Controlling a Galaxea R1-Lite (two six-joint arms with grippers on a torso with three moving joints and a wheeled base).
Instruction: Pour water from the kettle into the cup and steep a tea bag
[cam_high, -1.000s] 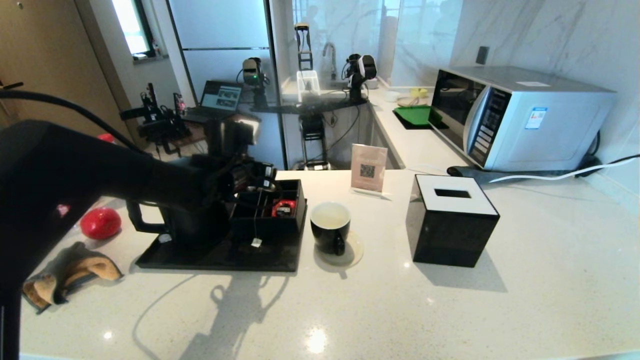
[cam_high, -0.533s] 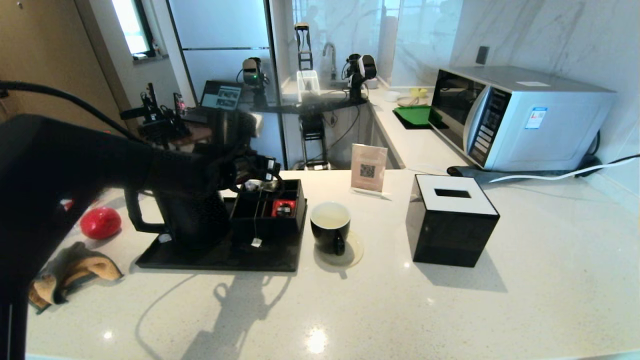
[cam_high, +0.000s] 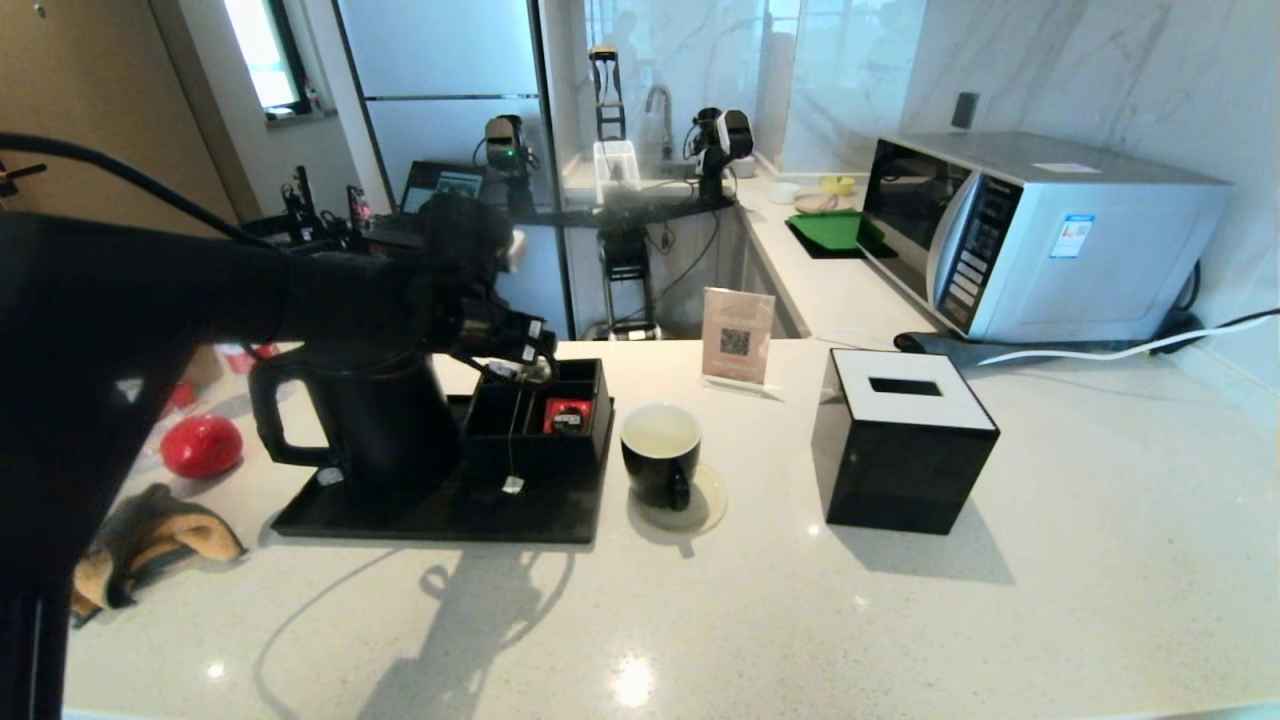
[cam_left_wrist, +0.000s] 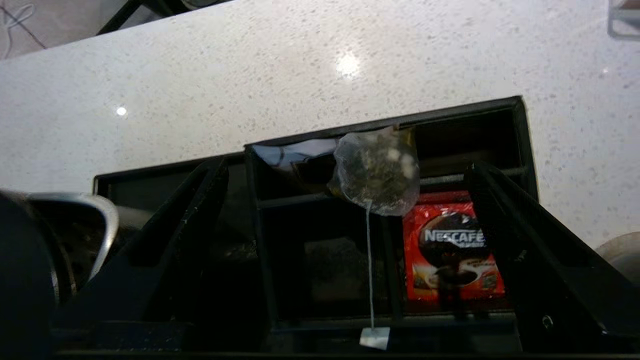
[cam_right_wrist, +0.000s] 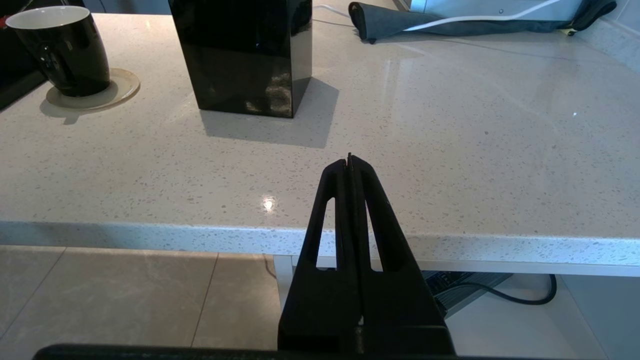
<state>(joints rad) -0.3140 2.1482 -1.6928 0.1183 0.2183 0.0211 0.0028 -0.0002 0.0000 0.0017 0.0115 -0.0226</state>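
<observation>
The black kettle (cam_high: 370, 420) stands on the left of a black tray (cam_high: 440, 515). The black cup (cam_high: 660, 455), white inside, sits on a saucer just right of the tray and also shows in the right wrist view as the cup (cam_right_wrist: 60, 47). The translucent tea bag (cam_left_wrist: 375, 175) rests at the back of a black compartment box (cam_high: 540, 440). Its string drops to a white tag (cam_high: 512, 485) at the box front. My left gripper (cam_high: 530, 360) hovers over the box, open, fingers spread either side of the bag. My right gripper (cam_right_wrist: 349, 157) is shut, low by the counter's front edge.
A red coffee packet (cam_left_wrist: 455, 255) lies in the box beside the tea bag. A black tissue box (cam_high: 905, 440) stands right of the cup, a card sign (cam_high: 738, 350) behind it, a microwave (cam_high: 1040, 235) at the back right. A red object (cam_high: 200, 445) and cloth (cam_high: 150, 545) lie left.
My left arm has turned, uncovering the kettle behind it. The gripper sits at the same height over the box. The tea bag's tag has stayed where it was.
</observation>
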